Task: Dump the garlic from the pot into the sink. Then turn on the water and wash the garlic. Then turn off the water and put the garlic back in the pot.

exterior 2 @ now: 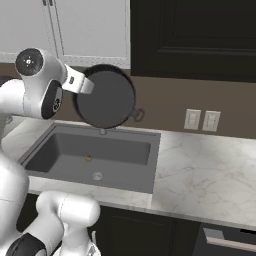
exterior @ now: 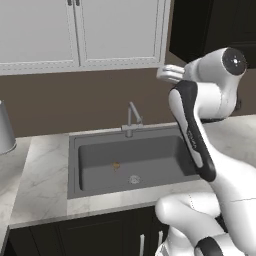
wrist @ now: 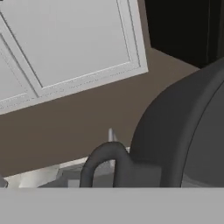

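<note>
Pot (exterior 2: 106,97): tipped on its side, held aloft over the sink (exterior: 75,165) by one handle; fingers hidden, grip presumed.
Garlic (exterior: 116,165): on sink floor, well below fingers, near drain (exterior: 134,178).
Risk: pot slipping from tilted one-handle hold, striking faucet (exterior: 131,120).

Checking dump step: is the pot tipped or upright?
Tipped: the pot is held on its side above the sink; the garlic lies on the basin floor.

A rendered kitchen: a dark grey sink (exterior: 100,155) with a thin faucet (exterior: 132,119) set in a marble countertop (exterior 2: 210,170), white wall cabinets (exterior: 80,30) upper left, dark cupboards (exterior 2: 195,35) upper right, wall outlets (exterior 2: 201,120).
</note>
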You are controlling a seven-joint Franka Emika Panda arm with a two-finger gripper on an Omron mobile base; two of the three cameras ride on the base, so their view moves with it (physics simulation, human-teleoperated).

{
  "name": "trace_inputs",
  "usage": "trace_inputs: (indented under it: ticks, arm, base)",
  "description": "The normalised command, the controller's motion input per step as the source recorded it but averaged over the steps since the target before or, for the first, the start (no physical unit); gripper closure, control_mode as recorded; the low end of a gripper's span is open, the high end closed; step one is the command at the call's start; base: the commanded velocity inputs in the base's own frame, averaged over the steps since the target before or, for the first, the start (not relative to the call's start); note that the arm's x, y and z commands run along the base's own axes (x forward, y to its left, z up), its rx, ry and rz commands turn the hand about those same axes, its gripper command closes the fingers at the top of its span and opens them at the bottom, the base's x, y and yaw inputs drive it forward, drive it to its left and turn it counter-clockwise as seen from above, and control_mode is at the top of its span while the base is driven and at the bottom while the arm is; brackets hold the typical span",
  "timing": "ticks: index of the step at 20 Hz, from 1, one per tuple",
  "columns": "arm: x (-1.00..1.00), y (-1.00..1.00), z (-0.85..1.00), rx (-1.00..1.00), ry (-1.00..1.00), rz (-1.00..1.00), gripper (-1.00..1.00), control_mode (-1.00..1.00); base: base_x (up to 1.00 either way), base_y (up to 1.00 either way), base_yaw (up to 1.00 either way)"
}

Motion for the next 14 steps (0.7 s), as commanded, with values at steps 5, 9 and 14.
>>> trace_inputs:
  ticks: [5,9,14]
  arm:
    - [0.00,-0.92,-0.59,-0.06,0.19,-0.07,1.00,-1.00]
    - [0.00,-0.91,-0.74,-0.02,0.07,-0.01,1.00,-1.00]
    - [0.00,-0.76,-0.74,-0.02,0.03,0.00,1.00,-1.00]
  base:
    - [0.00,0.00,0.00]
    - [0.00,0.00,0.00]
    - [0.00,0.00,0.00]
